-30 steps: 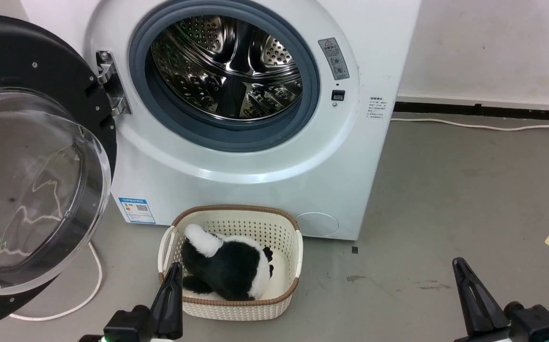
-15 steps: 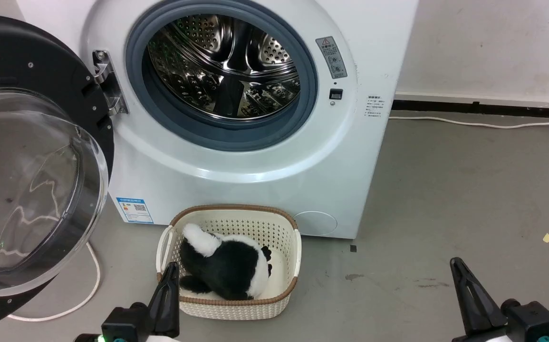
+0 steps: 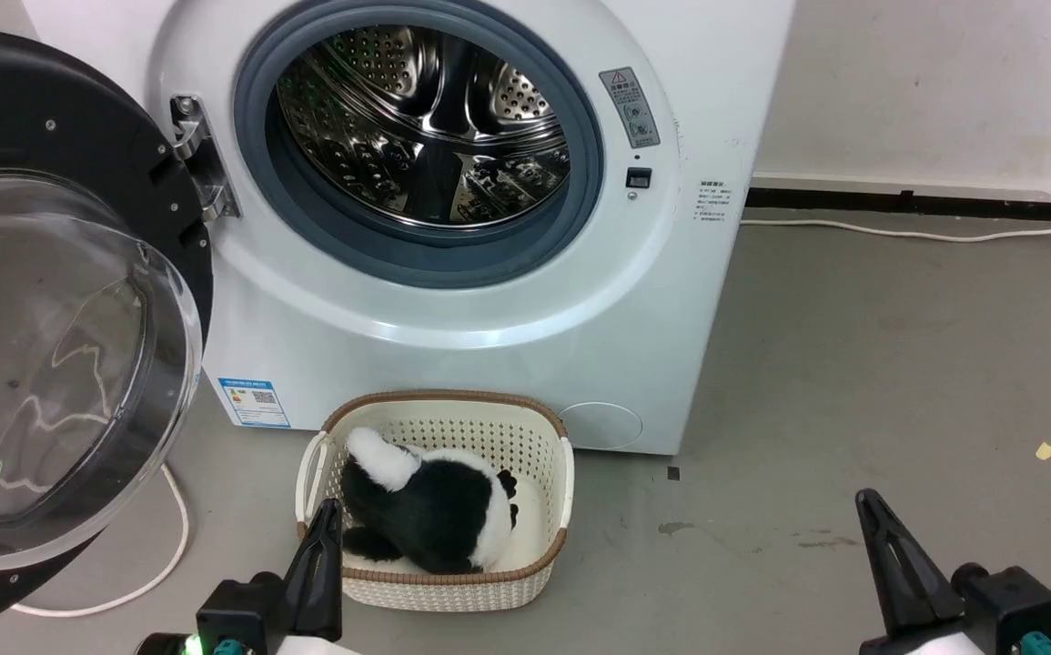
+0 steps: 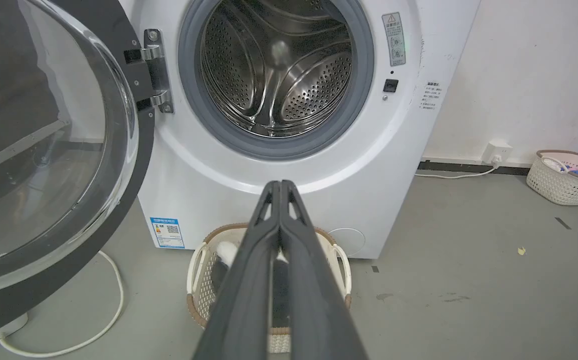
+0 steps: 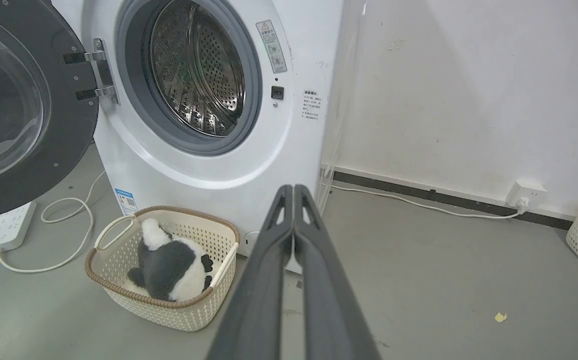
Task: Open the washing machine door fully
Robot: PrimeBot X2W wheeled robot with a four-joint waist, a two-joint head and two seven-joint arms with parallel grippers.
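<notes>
Washing machine door (image 3: 61, 318) wide open, leftward

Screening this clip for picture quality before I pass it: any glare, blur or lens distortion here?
Head view: even light, sharp; reflections streak the glass of the washing machine door, and the drum glints. Left wrist view: wide-angle bending of the washing machine, the shut left gripper looming large. Right wrist view: same bending, right gripper likewise; no motion blur.

Glossy black rim and clear glass on the washing machine door (image 3: 43, 346); shiny steel drum (image 3: 425, 127).
</notes>
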